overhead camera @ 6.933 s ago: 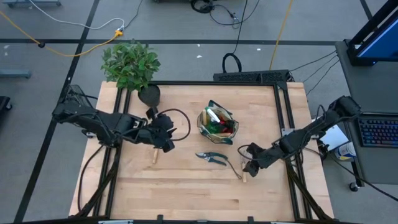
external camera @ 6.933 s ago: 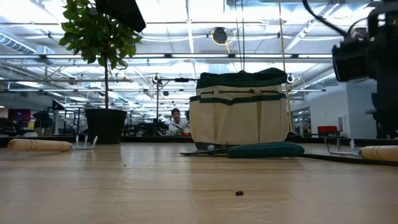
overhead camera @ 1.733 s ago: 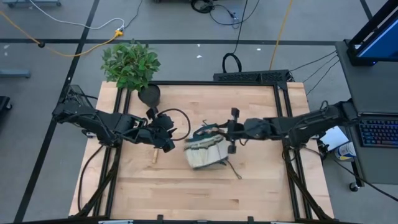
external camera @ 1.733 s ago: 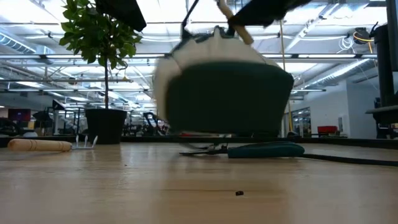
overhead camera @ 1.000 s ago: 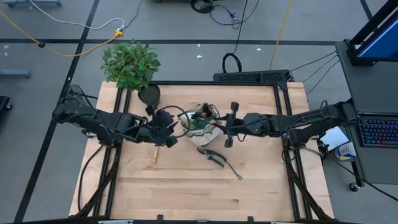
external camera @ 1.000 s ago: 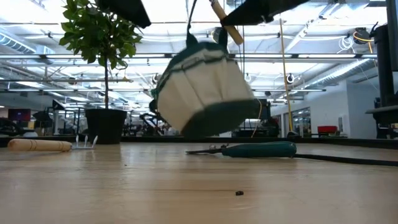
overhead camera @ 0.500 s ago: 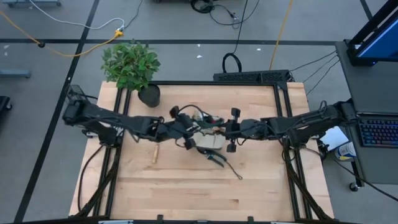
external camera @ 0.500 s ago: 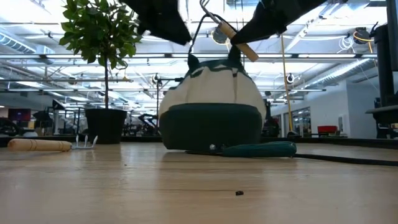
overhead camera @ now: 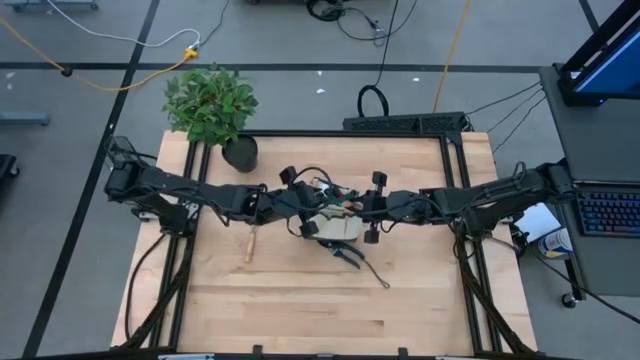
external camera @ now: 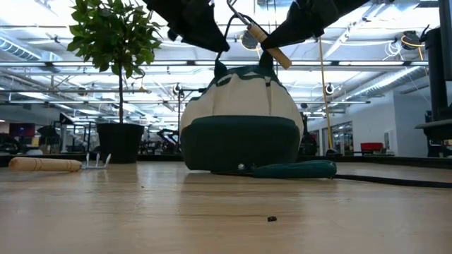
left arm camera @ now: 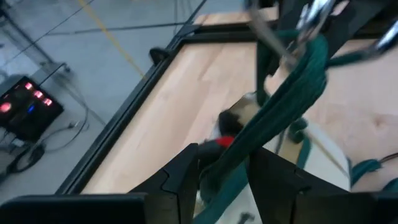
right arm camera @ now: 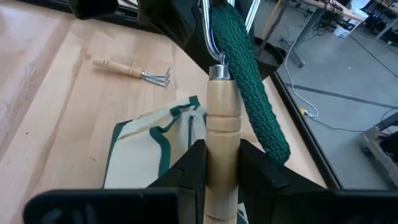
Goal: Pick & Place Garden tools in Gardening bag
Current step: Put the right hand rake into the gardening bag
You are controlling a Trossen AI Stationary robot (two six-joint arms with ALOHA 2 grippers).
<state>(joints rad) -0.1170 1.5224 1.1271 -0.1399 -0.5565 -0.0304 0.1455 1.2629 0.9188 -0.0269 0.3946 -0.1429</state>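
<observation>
- Gardening bag (overhead camera: 333, 222) sits near the middle of the desk (overhead camera: 300, 310), tipped over so its dark green base faces the low camera; both arms meet above it, probably to steady it and hold its mouth open for loading.
- Left tool (left arm camera: 222, 173) is over the bag's edge nearest the potted plant (overhead camera: 212, 105), its fingers clamped on the woven green handle (left arm camera: 292, 93), which I judge keeps the soft bag from rolling.
- Right tool (right arm camera: 222, 163), on the bag's other side, grips a wooden-handled tool (right arm camera: 221, 118) with its metal end pointing up, ready to go in.
- Pruning shears (overhead camera: 347, 256) lie just beside the bag, and a small hand fork (overhead camera: 250, 243) lies farther off; both are not yet packed.
- Bag looks soft, tan-sided, with green and white trim.
</observation>
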